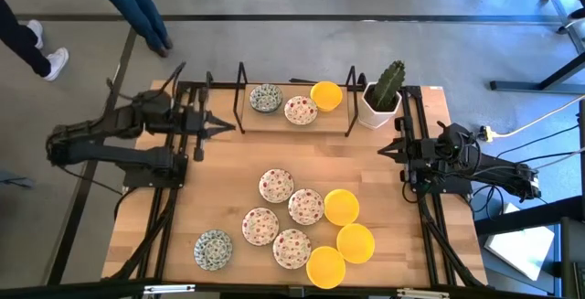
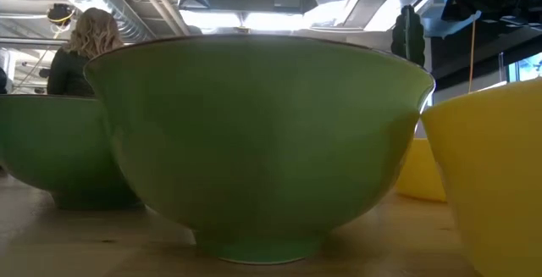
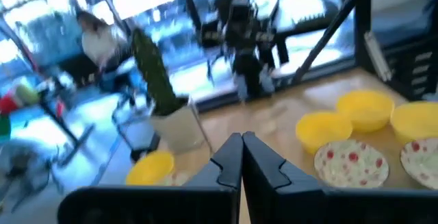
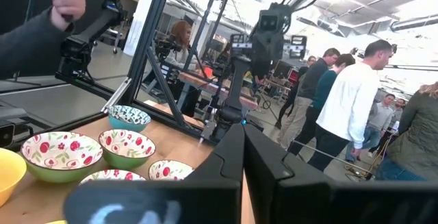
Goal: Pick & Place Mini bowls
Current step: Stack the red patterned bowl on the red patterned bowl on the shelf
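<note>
Three mini bowls sit on a wooden board at the table's far side: a green-blue patterned one [image 1: 265,98], a red-speckled one [image 1: 300,110] and a yellow one [image 1: 326,95]. Near the front edge stand several red-speckled bowls [image 1: 276,186], three yellow bowls [image 1: 341,206] and one green-blue patterned bowl [image 1: 213,250], all upright on their feet. My left gripper [image 1: 230,127] [image 3: 241,157] is shut and holds nothing; it points level toward the board from the table's left side. My right gripper [image 1: 382,152] [image 4: 241,142] waits shut at the right edge, also holding nothing.
A white pot with a green cactus [image 1: 382,98] stands at the far right, beside the board. Black upright stands [image 1: 241,98] flank the board. The low view is filled by a green-sided bowl [image 2: 254,141] and a yellow bowl [image 2: 500,175]. People stand beyond the table.
</note>
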Tool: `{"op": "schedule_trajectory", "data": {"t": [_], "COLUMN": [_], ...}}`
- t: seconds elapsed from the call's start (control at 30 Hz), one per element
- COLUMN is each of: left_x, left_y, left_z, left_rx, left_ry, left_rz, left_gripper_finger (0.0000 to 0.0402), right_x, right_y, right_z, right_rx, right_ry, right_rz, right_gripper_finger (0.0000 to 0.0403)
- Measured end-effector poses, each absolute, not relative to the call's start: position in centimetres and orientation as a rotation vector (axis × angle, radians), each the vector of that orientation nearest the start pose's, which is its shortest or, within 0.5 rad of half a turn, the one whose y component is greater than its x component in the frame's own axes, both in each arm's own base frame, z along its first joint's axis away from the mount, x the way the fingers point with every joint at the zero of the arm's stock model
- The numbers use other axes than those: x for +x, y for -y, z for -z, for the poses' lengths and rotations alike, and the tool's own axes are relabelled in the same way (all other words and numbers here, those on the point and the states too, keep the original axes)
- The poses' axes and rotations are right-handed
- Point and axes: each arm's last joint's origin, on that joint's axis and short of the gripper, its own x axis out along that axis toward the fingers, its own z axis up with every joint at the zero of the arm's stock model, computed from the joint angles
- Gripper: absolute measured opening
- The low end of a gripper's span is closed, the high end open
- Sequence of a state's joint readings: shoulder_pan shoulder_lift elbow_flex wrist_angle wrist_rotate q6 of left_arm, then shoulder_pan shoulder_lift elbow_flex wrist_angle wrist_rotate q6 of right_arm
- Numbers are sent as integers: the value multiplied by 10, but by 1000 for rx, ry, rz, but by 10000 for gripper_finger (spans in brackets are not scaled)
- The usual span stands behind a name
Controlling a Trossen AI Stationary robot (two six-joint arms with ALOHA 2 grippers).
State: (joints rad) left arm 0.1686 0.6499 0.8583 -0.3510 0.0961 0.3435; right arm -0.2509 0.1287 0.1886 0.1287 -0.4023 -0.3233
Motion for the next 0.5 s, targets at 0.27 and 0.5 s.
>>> {"op": "schedule_trajectory", "data": {"t": [0.27,0.5], "left_x": [118,93], "left_y": [-16,-11], "left_z": [-312,-291], "left_rx": [370,409], "left_ry": [19,124], "left_rz": [-33,-26], "left_gripper_finger": [1,1], "right_x": [92,92], "right_y": [12,12], "right_z": [-230,-229], "right_rx": [-382,-381], "right_ry": [202,198], "right_rz": [-121,-121], "right_gripper_finger": [10,10]}}
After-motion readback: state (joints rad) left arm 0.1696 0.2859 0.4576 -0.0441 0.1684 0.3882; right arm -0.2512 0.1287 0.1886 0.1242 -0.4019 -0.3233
